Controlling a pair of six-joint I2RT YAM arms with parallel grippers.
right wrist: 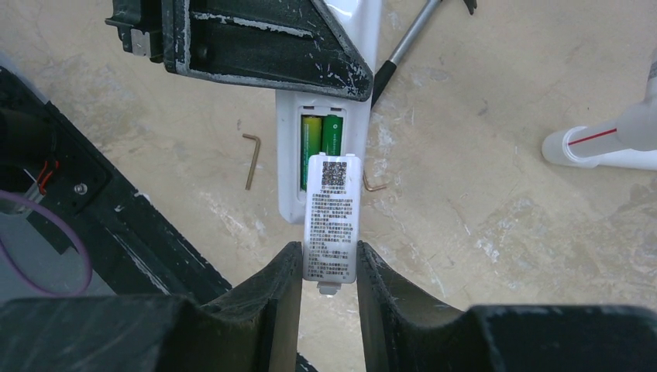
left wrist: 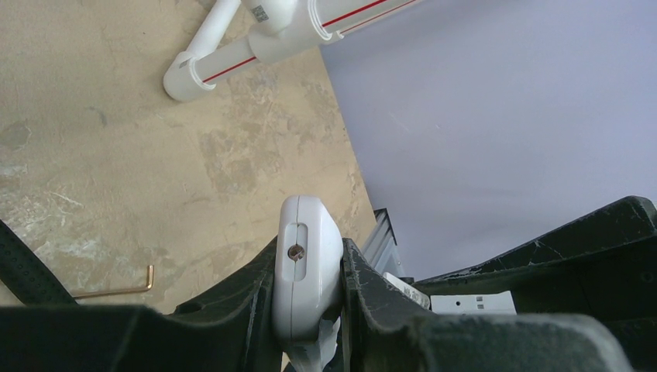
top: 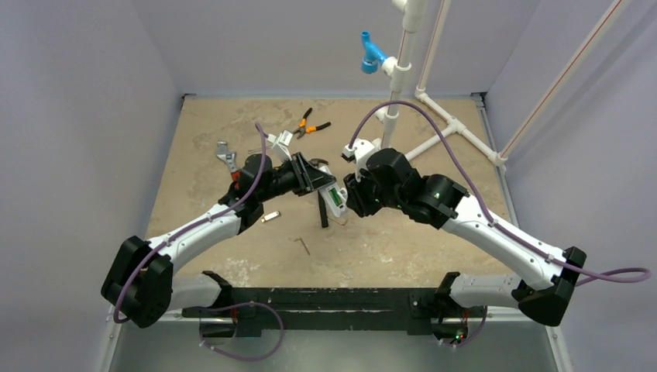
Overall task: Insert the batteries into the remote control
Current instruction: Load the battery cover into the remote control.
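Top external view, items listed left to right.
- adjustable wrench (top: 226,157): flat on the worktop (top: 201,124), left of centre, toward the far edge.
- silver clip-like piece (top: 270,217): flat on the worktop, just beside the left forearm.
- left gripper (top: 314,174): closed on the remote control (top: 335,198), which it holds above the middle of the worktop. In the left wrist view the white end of the handset is pinched between both fingers (left wrist: 248,310).
- hex key (top: 304,245): lies between the remote control and the near edge.
- orange-handled pliers (top: 311,124): centre, near the far edge.
- batteries (right wrist: 321,147): two green cells side by side in the handset's open compartment, seen in the right wrist view.
- battery cover (right wrist: 333,217): white, its printed label facing the camera. It overlaps the near part of the compartment and hides the cells' near ends.
- right gripper (right wrist: 329,252): clamped on the battery cover, one finger against each long edge.
- white pipe frame (top: 434,132): stands at the far right of the worktop, with a blue fitting (top: 372,56) high on its post.
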